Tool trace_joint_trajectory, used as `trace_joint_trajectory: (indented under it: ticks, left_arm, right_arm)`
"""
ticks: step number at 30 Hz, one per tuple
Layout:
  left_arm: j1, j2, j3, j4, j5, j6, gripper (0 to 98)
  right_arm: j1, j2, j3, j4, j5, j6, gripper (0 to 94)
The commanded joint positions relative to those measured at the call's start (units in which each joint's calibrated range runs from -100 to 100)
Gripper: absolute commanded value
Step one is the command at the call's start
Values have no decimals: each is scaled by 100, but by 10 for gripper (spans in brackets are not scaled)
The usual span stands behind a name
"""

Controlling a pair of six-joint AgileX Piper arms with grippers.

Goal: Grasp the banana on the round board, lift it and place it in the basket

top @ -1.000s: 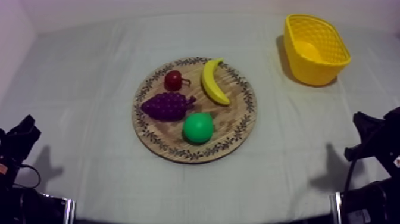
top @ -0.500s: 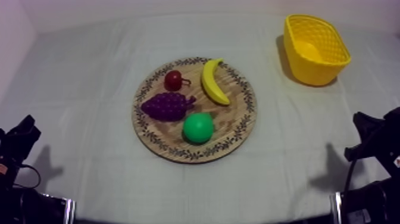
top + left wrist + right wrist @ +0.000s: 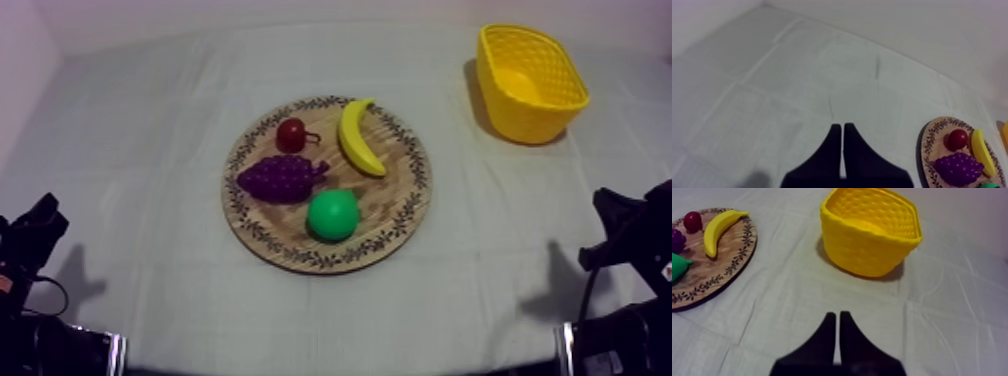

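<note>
**Chief:** Top view, please.

**Inspector:** The round wooden board with a patterned rim (image 3: pixel 416 195) lies at the table's middle. The curved yellow toy banana (image 3: pixel 358 137) lies on it by the far right rim. It is clear of the small red fruit (image 3: pixel 291 134), the purple bunch of grapes (image 3: pixel 282 179) and the green pear (image 3: pixel 332 215). The yellow woven basket (image 3: pixel 520 122) stands near the table's far right corner, and nothing is seen in it. Nothing has shifted over the last second.

**Chief:** Left wrist view?

**Inspector:** The left gripper (image 3: pixel 841 128) has its black fingers pressed together in a narrow wedge. It is over bare grey-white cloth (image 3: pixel 797 90), short of the board.

**Chief:** Right wrist view?

**Inspector:** The right gripper (image 3: pixel 837 316) is likewise closed on nothing. It is over the cloth at the table's right edge.

**Chief:** Finding?

**Inspector:** No change means the task has not begun. In my judgement the right arm is better placed, and it must spread its fingers before reaching.
</note>
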Motion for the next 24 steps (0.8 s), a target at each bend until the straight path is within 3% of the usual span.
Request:
trace_joint_trajectory:
  ticks: [1, 24]
  left_arm:
    - [2, -5, -1, 3, 0, 1, 1]
    - [2, -5, -1, 3, 0, 0, 1]
  right_arm:
    - [1, -3, 5, -1, -4, 1, 5]
    - [-30, 73, -7, 27, -47, 100, 4]
